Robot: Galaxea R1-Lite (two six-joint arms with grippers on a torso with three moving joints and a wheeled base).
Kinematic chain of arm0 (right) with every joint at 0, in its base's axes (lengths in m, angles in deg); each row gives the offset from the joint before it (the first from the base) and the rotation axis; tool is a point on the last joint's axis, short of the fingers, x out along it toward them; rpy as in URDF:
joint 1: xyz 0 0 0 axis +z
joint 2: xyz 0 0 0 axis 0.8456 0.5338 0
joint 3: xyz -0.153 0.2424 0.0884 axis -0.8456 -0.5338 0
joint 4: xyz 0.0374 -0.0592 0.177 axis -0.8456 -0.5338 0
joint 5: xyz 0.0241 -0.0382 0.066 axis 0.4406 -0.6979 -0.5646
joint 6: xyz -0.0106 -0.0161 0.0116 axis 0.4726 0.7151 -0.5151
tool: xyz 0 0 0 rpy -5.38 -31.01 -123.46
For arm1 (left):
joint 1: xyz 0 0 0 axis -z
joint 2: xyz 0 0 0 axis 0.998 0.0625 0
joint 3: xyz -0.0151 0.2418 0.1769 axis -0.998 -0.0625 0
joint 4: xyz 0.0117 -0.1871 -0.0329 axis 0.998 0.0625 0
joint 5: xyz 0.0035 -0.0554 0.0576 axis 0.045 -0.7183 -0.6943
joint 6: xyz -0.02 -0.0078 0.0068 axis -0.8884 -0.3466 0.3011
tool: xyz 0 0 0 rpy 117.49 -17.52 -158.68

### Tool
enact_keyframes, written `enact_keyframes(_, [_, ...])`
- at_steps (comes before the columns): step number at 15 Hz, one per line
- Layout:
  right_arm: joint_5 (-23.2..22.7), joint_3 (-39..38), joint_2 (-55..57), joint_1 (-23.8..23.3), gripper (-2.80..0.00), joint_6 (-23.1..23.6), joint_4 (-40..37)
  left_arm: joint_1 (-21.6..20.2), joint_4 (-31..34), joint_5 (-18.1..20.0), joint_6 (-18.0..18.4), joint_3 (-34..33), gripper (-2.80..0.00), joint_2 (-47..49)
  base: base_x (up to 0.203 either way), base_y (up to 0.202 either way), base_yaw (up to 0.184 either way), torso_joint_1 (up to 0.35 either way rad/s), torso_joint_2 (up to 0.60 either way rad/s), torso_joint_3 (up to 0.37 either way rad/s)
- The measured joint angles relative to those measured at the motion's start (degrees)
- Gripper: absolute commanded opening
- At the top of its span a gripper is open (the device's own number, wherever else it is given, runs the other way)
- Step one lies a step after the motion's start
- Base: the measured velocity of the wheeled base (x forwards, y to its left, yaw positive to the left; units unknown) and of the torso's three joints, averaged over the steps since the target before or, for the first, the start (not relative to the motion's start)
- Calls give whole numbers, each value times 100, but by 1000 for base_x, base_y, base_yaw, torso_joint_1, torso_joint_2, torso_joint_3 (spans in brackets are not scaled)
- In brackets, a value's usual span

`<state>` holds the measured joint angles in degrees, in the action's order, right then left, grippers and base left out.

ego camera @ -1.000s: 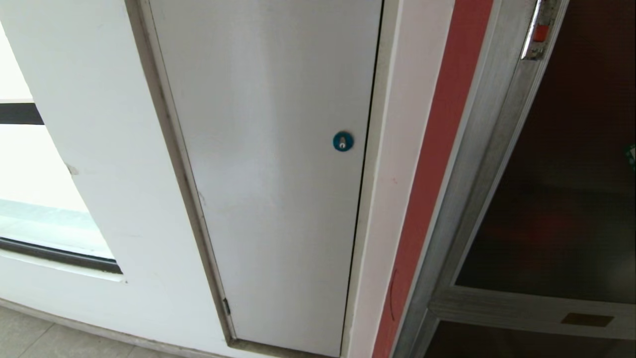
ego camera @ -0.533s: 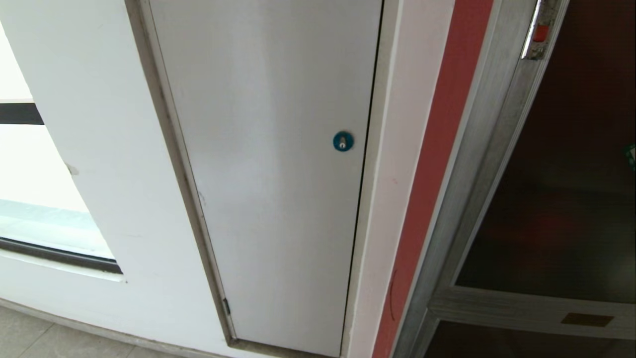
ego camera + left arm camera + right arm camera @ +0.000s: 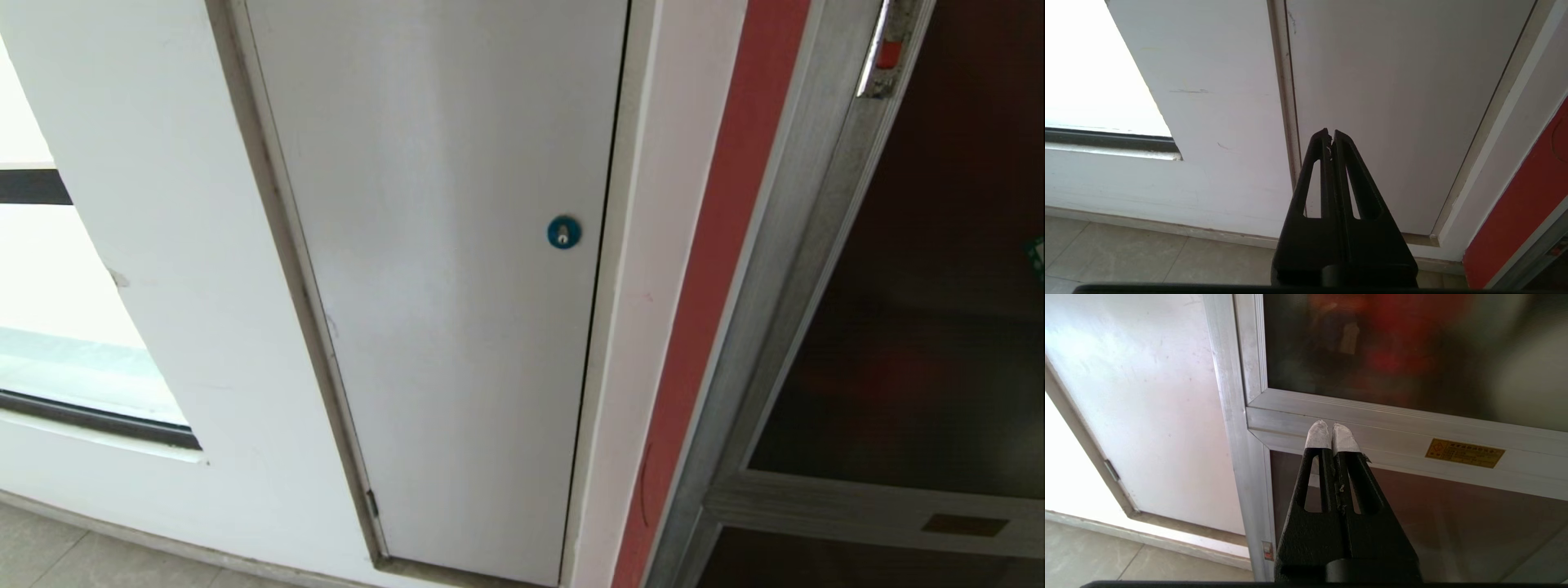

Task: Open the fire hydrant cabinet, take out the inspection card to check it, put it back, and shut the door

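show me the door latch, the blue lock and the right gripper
door latch (image 3: 888, 55), head view, on its orange-red button
blue lock (image 3: 563, 233), head view, on its centre
right gripper (image 3: 1332, 433), right wrist view, between its white-wrapped tips

1. The wall (image 3: 155, 245) is painted white and carries everything in view; it meets a tiled floor (image 3: 49, 555) along a pale skirting strip.
2. Set into the wall is a plain grey-white panel (image 3: 441, 286) in a narrow frame, with a round blue lock (image 3: 563, 233) near its right edge and a small hinge low on its left edge.
3. To the right of the panel, a white strip of wall gives way to a red band (image 3: 702, 286).
4. Beyond the red band stands the fire hydrant cabinet (image 3: 784, 269), its brushed silver frame flush in the wall.
5. At the far left, a bright window opening (image 3: 57, 359) with a dark sill cuts into the wall.
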<state>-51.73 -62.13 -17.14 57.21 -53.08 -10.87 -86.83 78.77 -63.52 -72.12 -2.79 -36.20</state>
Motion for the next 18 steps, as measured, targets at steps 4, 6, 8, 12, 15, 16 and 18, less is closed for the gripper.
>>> enact_keyframes(4, [2, -5, 0, 0, -280, 0, 2, 0, 0, -2, -1, 0, -280, 0, 0, 0, 0, 0, 0, 0])
enact_keyframes(6, [2, -5, 0, 0, -280, 0, 2, 0, 0, 1, 2, 0, -280, 0, 0, 0, 0, 0, 0, 0])
enact_keyframes(8, [2, -5, 0, 0, -280, -6, 2, 0, 0, 1, -1, 0, -280, 0, 0, 0, 0, 0, 0, 0])
enact_keyframes(12, [2, -5, 0, 0, -280, -6, 4, 0, 2, 1, 2, 0, -280, 0, 0, 0, 0, 0, 0, 0])
enact_keyframes(15, [2, -5, 0, 0, -280, -6, 2, 0, 2, -1, 2, 0, -280, 0, 0, 0, 0, 0, 0, 0])
enact_keyframes(16, [2, -2, 0, 0, -280, -16, 2, 0, 1, -2, 2, 0, -280, 0, 0, 0, 0, 0, 0, 0])
enact_keyframes(18, [14, -3, 0, 0, -280, -79, 7, 0, 1, 0, -2, 0, -280, 0, 0, 0, 0, 0, 0, 0])
